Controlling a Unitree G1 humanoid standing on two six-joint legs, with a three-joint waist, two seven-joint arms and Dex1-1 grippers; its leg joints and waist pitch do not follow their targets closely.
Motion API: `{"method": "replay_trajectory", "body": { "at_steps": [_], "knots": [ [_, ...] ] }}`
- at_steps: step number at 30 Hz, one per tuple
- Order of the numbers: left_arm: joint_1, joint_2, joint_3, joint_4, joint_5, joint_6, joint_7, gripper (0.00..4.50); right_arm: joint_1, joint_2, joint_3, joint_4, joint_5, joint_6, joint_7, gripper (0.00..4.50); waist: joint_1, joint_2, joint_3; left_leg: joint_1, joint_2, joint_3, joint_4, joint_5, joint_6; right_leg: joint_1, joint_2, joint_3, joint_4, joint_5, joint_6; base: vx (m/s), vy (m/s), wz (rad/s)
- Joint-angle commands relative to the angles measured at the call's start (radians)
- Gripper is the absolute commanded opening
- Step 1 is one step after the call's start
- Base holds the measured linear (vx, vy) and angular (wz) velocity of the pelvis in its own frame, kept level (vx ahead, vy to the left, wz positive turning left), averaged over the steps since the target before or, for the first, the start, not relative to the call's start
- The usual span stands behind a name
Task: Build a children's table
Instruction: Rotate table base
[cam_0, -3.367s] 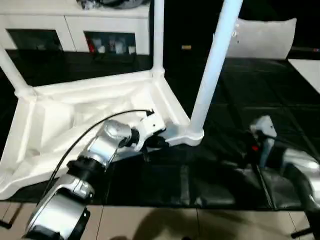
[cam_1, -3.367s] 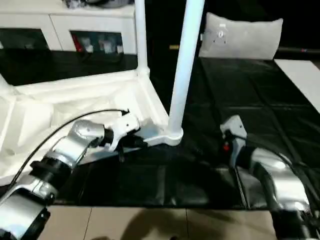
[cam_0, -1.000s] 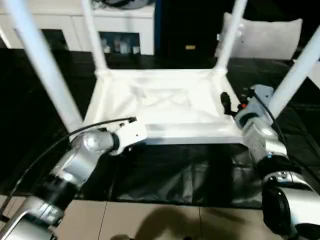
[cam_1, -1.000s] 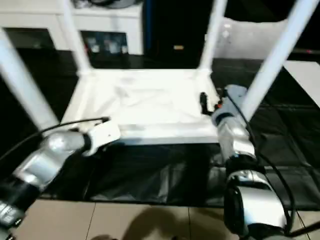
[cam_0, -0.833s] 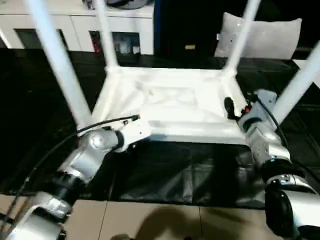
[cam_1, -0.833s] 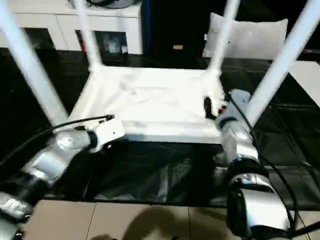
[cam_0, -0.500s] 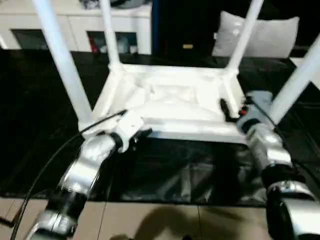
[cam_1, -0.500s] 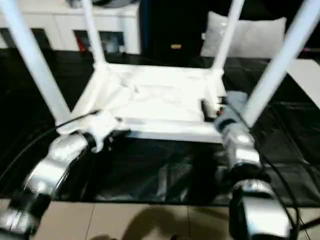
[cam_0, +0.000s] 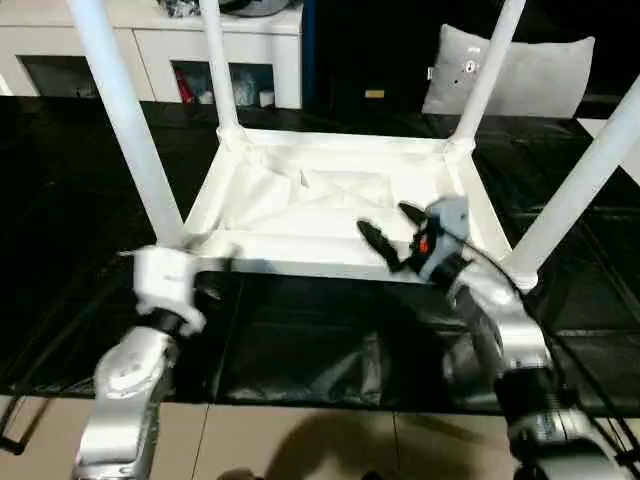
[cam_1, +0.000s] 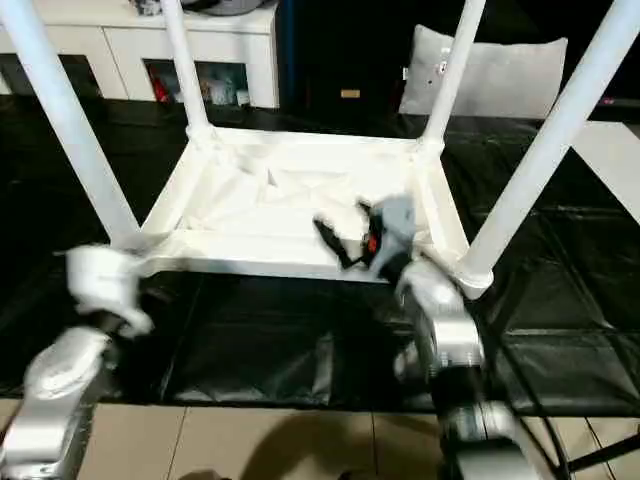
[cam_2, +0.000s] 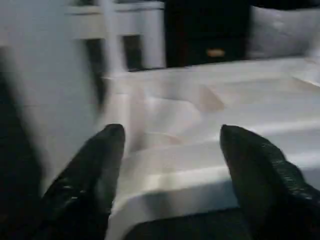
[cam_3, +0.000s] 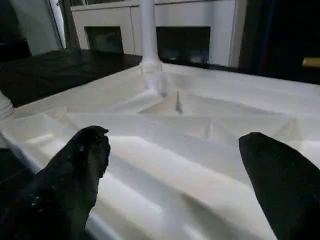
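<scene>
While the table (cam_0: 330, 205) lies upside down on the black mat (cam_0: 300, 340), four legs pointing up | right gripper (cam_0: 385, 232) spread above its near long edge, nearer | left gripper (cam_2: 170, 165) spread, facing the near left corner.

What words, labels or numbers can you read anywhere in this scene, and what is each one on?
No text can be read.
Grey cushion: a small round mark, too small to read.
Dark furniture at the back: a small yellowish tag, too blurred to read.
White cabinet: items behind the glass doors, any labels too small to read.
Upturned tabletop and its legs: no markings visible.
</scene>
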Motion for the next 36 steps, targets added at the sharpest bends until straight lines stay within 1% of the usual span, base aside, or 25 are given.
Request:
{"method": "replay_trajectory", "body": {
  "at_steps": [1,2,3,4,6,7,8,12,13,14,15,16,17,19,20,22,24,25,26,29,31,32,33,34,36],
  "knots": [
    [0.015,-0.008,0.023,-0.025,-0.006,-0.025,0.031,3.51,0.022,-0.018,0.016,-0.063,0.002,0.029,0.011,4.5,-0.001,-0.009,-0.056,-0.004,0.026,-0.005,-0.082,-0.279,0.046,0.049,-0.048,0.045,-0.095,-0.483,-0.071,0.0,0.0,0.0],
    [0.015,-0.008,0.024,-0.025,-0.006,-0.025,0.032,3.76,0.023,-0.019,0.017,-0.064,0.002,0.029,0.011,4.5,-0.001,-0.007,-0.057,-0.004,0.027,-0.006,-0.082,-0.283,0.042,0.048,-0.049,0.045,-0.096,-0.497,-0.059,0.0,0.0,0.0],
    [0.021,-0.015,0.046,-0.026,-0.004,-0.039,0.06,3.76,0.056,-0.029,0.016,-0.11,-0.005,0.052,-0.003,4.5,-0.002,-0.011,-0.056,-0.004,0.026,-0.005,-0.082,-0.282,0.043,0.047,-0.047,0.045,-0.099,-0.5,-0.054,0.0,0.0,0.0],
    [0.019,-0.016,0.051,-0.024,-0.003,-0.04,0.066,3.83,0.06,-0.03,0.014,-0.114,-0.012,0.054,-0.014,4.5,0.0,-0.008,-0.056,-0.003,0.027,-0.007,-0.083,-0.284,0.038,0.047,-0.047,0.045,-0.099,-0.498,-0.044,0.0,0.0,0.0],
    [0.011,-0.017,0.067,-0.015,0.003,-0.043,0.092,3.96,0.077,-0.036,0.003,-0.136,-0.043,0.068,-0.066,4.5,-0.003,-0.01,-0.057,-0.003,0.026,-0.008,-0.084,-0.284,0.03,0.046,-0.044,0.044,-0.096,-0.478,-0.044,0.0,0.0,0.0],
    [0.0,-0.013,0.068,-0.005,0.004,-0.039,0.094,4.09,0.089,-0.043,0.007,-0.16,-0.043,0.1,-0.062,4.5,-0.003,-0.014,-0.057,-0.004,0.025,-0.008,-0.084,-0.282,0.03,0.047,-0.045,0.044,-0.097,-0.474,-0.045,0.0,0.0,0.0],
    [-0.015,-0.007,0.073,0.01,0.004,-0.037,0.093,4.2,0.108,-0.052,0.014,-0.199,-0.033,0.152,-0.056,4.5,-0.003,-0.013,-0.058,-0.004,0.025,-0.008,-0.084,-0.281,0.033,0.047,-0.044,0.046,-0.094,-0.459,-0.045,0.0,0.0,0.0],
    [-0.058,0.013,0.086,0.058,0.0,-0.036,0.094,4.4,0.139,-0.066,0.026,-0.26,-0.027,0.229,-0.054,4.5,-0.001,-0.014,-0.058,-0.004,0.024,-0.009,-0.084,-0.275,0.034,0.048,-0.046,0.046,-0.094,-0.448,-0.042,0.0,0.0,0.0],
    [-0.058,0.013,0.086,0.058,0.0,-0.036,0.094,4.47,0.139,-0.066,0.026,-0.26,-0.027,0.229,-0.054,4.5,0.0,-0.001,-0.056,-0.004,0.022,-0.01,-0.084,-0.275,0.032,0.048,-0.044,0.046,-0.094,-0.448,-0.041,0.0,0.0,0.0],
    [-0.133,0.046,0.106,0.15,-0.013,-0.032,0.092,4.47,0.171,-0.085,0.039,-0.299,-0.043,0.28,-0.061,4.5,0.001,0.007,-0.06,0.0,0.019,-0.009,-0.082,-0.267,0.027,0.048,-0.041,0.046,-0.095,-0.425,-0.037,0.0,0.0,0.0],
    [-0.133,0.046,0.106,0.15,-0.013,-0.032,0.092,4.47,0.171,-0.085,0.039,-0.299,-0.043,0.28,-0.061,4.5,0.001,0.007,-0.06,0.0,0.019,-0.009,-0.082,-0.267,0.027,0.048,-0.041,0.046,-0.095,-0.425,-0.037,0.0,0.0,0.0],
    [-0.16,0.057,0.111,0.184,-0.016,-0.031,0.089,4.47,0.182,-0.09,0.042,-0.311,-0.046,0.296,-0.066,4.5,0.0,0.0,-0.06,0.003,0.018,-0.008,-0.081,-0.277,0.025,0.046,-0.04,0.045,-0.096,-0.42,-0.035,0.0,0.0,0.0],
    [-0.169,0.061,0.113,0.196,-0.017,-0.031,0.088,4.47,0.186,-0.092,0.042,-0.315,-0.047,0.302,-0.068,4.5,0.002,-0.002,-0.061,0.0,0.019,-0.011,-0.083,-0.274,0.019,0.052,-0.043,0.045,-0.092,-0.411,-0.039,0.0,0.0,0.0],
    [-0.241,0.094,0.118,0.287,-0.016,-0.036,0.072,4.47,0.209,-0.105,0.034,-0.35,-0.043,0.361,-0.089,4.5,-0.001,-0.001,-0.059,-0.004,0.018,-0.011,-0.083,-0.263,0.018,0.053,-0.041,0.045,-0.092,-0.397,-0.047,0.0,0.0,0.0],
    [-0.267,0.106,0.12,0.319,-0.016,-0.036,0.065,4.47,0.216,-0.11,0.033,-0.364,-0.04,0.38,-0.091,4.5,0.001,0.002,-0.065,0.002,0.018,-0.011,-0.08,-0.251,0.016,0.052,-0.042,0.047,-0.085,-0.361,-0.06,0.0,0.0,0.0],
    [-0.282,0.114,0.121,0.338,-0.017,-0.037,0.059,4.47,0.22,-0.114,0.033,-0.373,-0.039,0.391,-0.092,4.5,0.001,0.0,-0.064,-0.001,0.02,-0.013,-0.083,-0.245,0.014,0.056,-0.043,0.047,-0.08,-0.332,-0.069,0.0,0.0,0.0],
    [-0.338,0.142,0.118,0.411,-0.022,-0.029,0.022,4.47,0.239,-0.128,0.032,-0.416,-0.03,0.44,-0.086,4.5,0.001,0.001,-0.062,0.007,0.015,-0.006,-0.079,-0.253,0.015,0.051,-0.04,0.047,-0.09,-0.357,-0.068,0.0,0.0,0.0],
    [-0.351,0.148,0.116,0.429,-0.022,-0.03,0.011,4.47,0.244,-0.132,0.03,-0.432,-0.028,0.459,-0.084,4.5,0.001,0.001,-0.065,0.006,0.016,-0.009,-0.078,-0.246,0.013,0.054,-0.044,0.049,-0.083,-0.339,-0.074,0.0,0.0,0.0],
    [-0.38,0.158,0.111,0.465,-0.029,-0.018,-0.023,4.47,0.254,-0.142,0.027,-0.446,-0.023,0.48,-0.077,4.5,0.0,-0.004,-0.064,0.001,0.021,-0.011,-0.082,-0.235,0.014,0.058,-0.044,0.049,-0.078,-0.305,-0.088,0.0,0.0,0.0],
    [-0.417,0.173,0.098,0.515,-0.04,-0.006,-0.085,4.47,0.262,-0.156,0.024,-0.456,-0.02,0.508,-0.07,4.5,0.005,0.0,-0.064,0.006,0.018,-0.008,-0.08,-0.233,0.012,0.056,-0.047,0.05,-0.081,-0.326,-0.094,0.0,0.0,0.0],
    [-0.465,0.189,0.08,0.587,-0.059,0.008,-0.181,4.47,0.264,-0.167,0.021,-0.46,-0.021,0.544,-0.077,4.5,0.009,0.001,-0.064,0.01,0.016,-0.007,-0.081,-0.24,0.008,0.055,-0.047,0.05,-0.083,-0.344,-0.09,0.0,0.0,0.0],
    [-0.484,0.194,0.07,0.615,-0.071,0.02,-0.236,4.47,0.26,-0.168,0.021,-0.451,-0.028,0.556,-0.089,4.5,0.01,0.002,-0.062,0.009,0.02,-0.009,-0.083,-0.251,0.002,0.057,-0.05,0.051,-0.083,-0.352,-0.094,0.0,0.0,0.0],
    [-0.5,0.198,0.061,0.64,-0.08,0.029,-0.281,4.47,0.256,-0.168,0.019,-0.446,-0.033,0.569,-0.099,4.5,0.011,-0.007,-0.062,0.01,0.019,-0.007,-0.083,-0.252,0.002,0.056,-0.05,0.05,-0.085,-0.361,-0.092,0.0,0.0,0.0],
    [-0.511,0.202,0.051,0.649,-0.095,0.047,-0.334,4.47,0.254,-0.169,0.018,-0.439,-0.036,0.578,-0.106,4.5,0.013,-0.003,-0.062,0.011,0.019,-0.008,-0.083,-0.253,-0.002,0.056,-0.053,0.051,-0.083,-0.377,-0.092,0.0,0.0,0.0],
    [-0.522,0.205,0.044,0.662,-0.11,0.062,-0.388,4.47,0.253,-0.17,0.016,-0.438,-0.041,0.593,-0.112,4.5,0.014,-0.002,-0.061,0.012,0.021,-0.009,-0.084,-0.255,-0.007,0.054,-0.055,0.051,-0.086,-0.385,-0.095,0.0,0.0,0.0]
  ]
}}
